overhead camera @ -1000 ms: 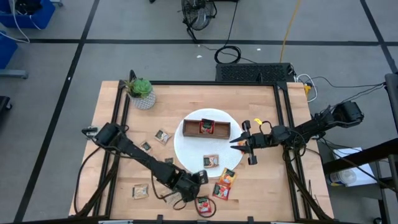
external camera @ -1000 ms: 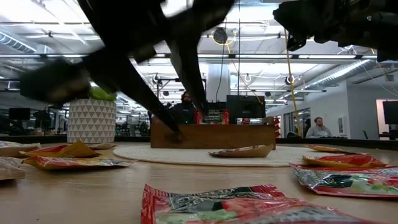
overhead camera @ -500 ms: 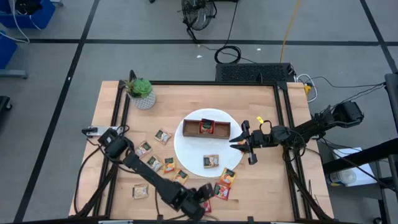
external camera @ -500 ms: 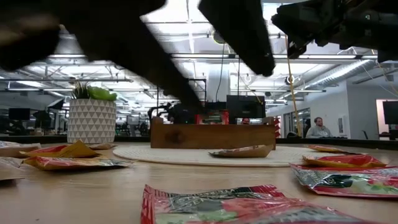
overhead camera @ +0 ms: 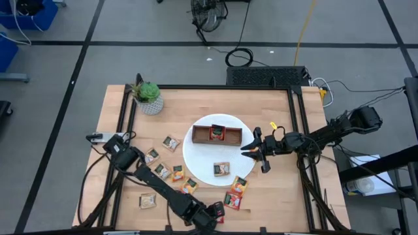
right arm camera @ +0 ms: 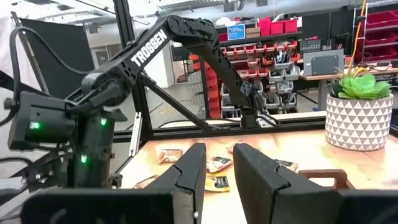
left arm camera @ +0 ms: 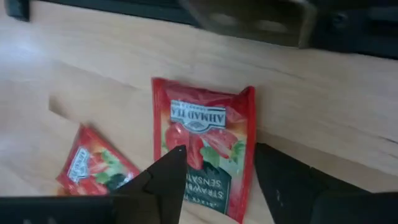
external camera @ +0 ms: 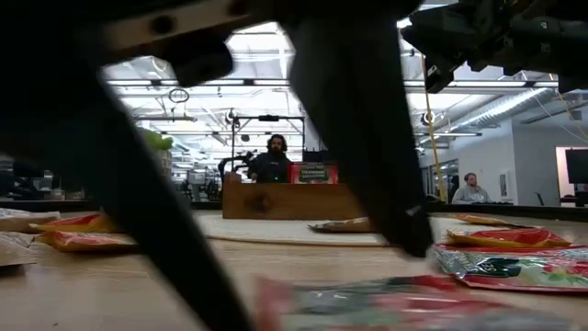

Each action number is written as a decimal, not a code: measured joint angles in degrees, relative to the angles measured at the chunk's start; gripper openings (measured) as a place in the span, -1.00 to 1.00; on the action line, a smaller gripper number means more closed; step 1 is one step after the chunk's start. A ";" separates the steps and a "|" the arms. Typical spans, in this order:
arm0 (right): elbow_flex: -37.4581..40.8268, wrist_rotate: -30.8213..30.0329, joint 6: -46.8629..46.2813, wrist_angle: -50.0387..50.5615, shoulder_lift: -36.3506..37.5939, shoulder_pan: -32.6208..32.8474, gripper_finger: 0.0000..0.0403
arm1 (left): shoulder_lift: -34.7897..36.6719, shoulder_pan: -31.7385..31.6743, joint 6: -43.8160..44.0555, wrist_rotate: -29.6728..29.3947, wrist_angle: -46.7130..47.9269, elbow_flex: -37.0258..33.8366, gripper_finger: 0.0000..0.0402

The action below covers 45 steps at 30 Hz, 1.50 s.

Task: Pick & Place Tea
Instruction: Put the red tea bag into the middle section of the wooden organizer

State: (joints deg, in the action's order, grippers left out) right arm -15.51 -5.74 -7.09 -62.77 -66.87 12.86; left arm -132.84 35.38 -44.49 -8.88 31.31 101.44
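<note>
Swinging nearer the tabletop's (overhead camera: 261,202) front edge, the left tool (left arm camera: 217,186) is hovering open over a red strawberry tea sachet (left arm camera: 205,146). Beside the white plate (overhead camera: 196,163), the right tool (overhead camera: 251,148) is waiting, fingers slightly parted, gripping nothing.

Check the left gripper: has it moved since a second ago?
Yes. In the high view the left gripper has dropped from beside the white plate toward the table's near edge, over a red tea sachet.

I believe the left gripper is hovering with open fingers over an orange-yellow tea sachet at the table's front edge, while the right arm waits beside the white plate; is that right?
Not quite: the sachet is red, not orange-yellow. The left wrist view shows the left gripper with fingers apart over a red tea sachet with a strawberry print. The rest holds: the high view shows it at the table's front edge, with the right gripper waiting beside the white plate.
</note>
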 joint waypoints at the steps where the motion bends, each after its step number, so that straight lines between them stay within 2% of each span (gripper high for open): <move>1: 0.00 0.00 0.02 0.37 0.00 0.00 -0.64 | -0.12 -0.34 0.00 0.32 -0.42 -0.10 -0.04; 5: 0.02 0.00 -0.07 1.07 0.00 0.00 -0.64 | -0.49 -2.04 0.41 2.42 -1.05 -0.08 -0.05; 11: 0.02 0.02 -1.05 2.12 0.00 0.00 -0.64 | -0.52 -4.80 2.37 9.44 -0.33 -0.14 -0.19; 16: 0.02 0.02 -1.01 2.96 0.00 0.00 -0.64 | -1.06 -6.69 5.27 13.07 -0.21 -0.19 -0.47; 21: 0.00 0.02 -0.85 3.12 0.02 0.00 -0.64 | -3.13 -7.60 7.34 14.32 -0.29 -0.10 -0.91; 25: 0.00 0.04 -0.83 3.79 0.02 0.07 -0.64 | -3.82 -7.63 7.17 14.08 -0.14 -0.01 -0.98; 28: 0.02 0.03 -0.83 4.84 0.02 0.07 -0.64 | -3.51 -7.04 7.80 11.42 0.02 -0.02 -0.98; 35: 0.01 0.03 -0.82 5.28 0.02 0.07 -0.64 | 0.74 -5.70 8.08 -0.94 6.11 -0.66 -0.99; 38: 0.02 0.04 -0.81 5.38 0.02 0.07 -0.64 | 3.39 -5.21 10.65 -3.71 10.73 -0.91 -0.99; 45: 0.02 0.04 -0.81 5.73 0.02 0.07 -0.64 | 7.73 -2.62 13.42 -12.10 12.33 -0.60 -1.00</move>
State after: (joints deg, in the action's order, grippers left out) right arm -15.49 -5.70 -7.90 -57.04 -66.85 12.93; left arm -125.11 32.76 -31.07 -20.98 43.65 100.84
